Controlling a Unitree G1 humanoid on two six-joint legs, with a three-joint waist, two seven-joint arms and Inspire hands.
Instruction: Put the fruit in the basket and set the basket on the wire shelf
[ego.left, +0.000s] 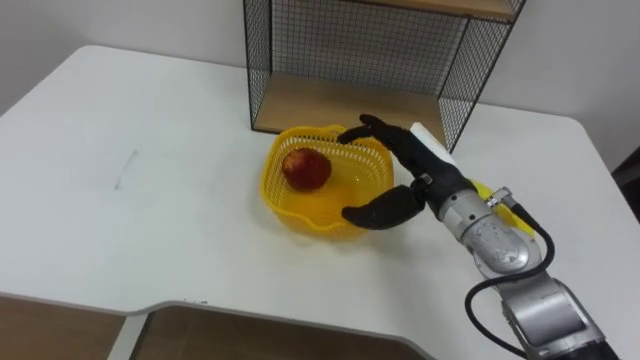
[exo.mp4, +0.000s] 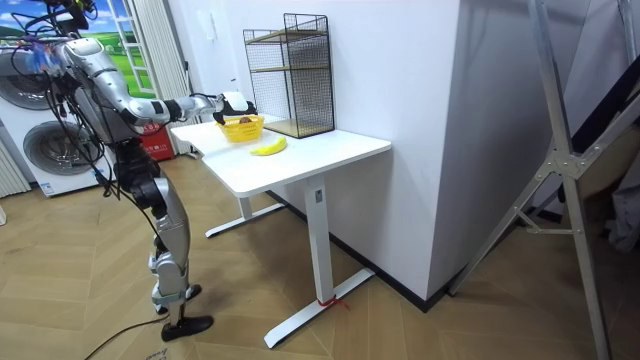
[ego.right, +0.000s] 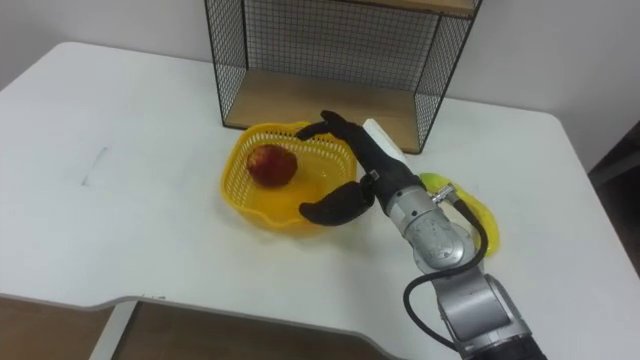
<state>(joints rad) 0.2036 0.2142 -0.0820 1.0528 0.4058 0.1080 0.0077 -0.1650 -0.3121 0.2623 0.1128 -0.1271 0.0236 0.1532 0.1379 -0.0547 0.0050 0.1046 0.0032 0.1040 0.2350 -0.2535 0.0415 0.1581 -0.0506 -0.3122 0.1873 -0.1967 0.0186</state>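
Observation:
A yellow mesh basket (ego.left: 270, 190) sits on the white table (ego.left: 130, 150) just in front of the wire shelf (ego.left: 370, 50). A red apple (ego.left: 306, 168) lies inside it, on its left side. My right hand (ego.left: 410, 165) reaches over the basket's right half. It is open, with fingers stretched along the far rim and the thumb by the near rim. A yellow banana (ego.left: 492, 192) lies on the table to the right, mostly hidden behind my right forearm. It shows beside the basket (exo.mp4: 241, 127) as the banana (exo.mp4: 268, 147) in the room view.
The wire shelf has a wooden bottom board (ego.left: 330, 105) at table level, open toward me, and a second board higher up. The table's near edge has a curved cut-out (ego.left: 160, 310). I stand at the table's long side on the room view's left.

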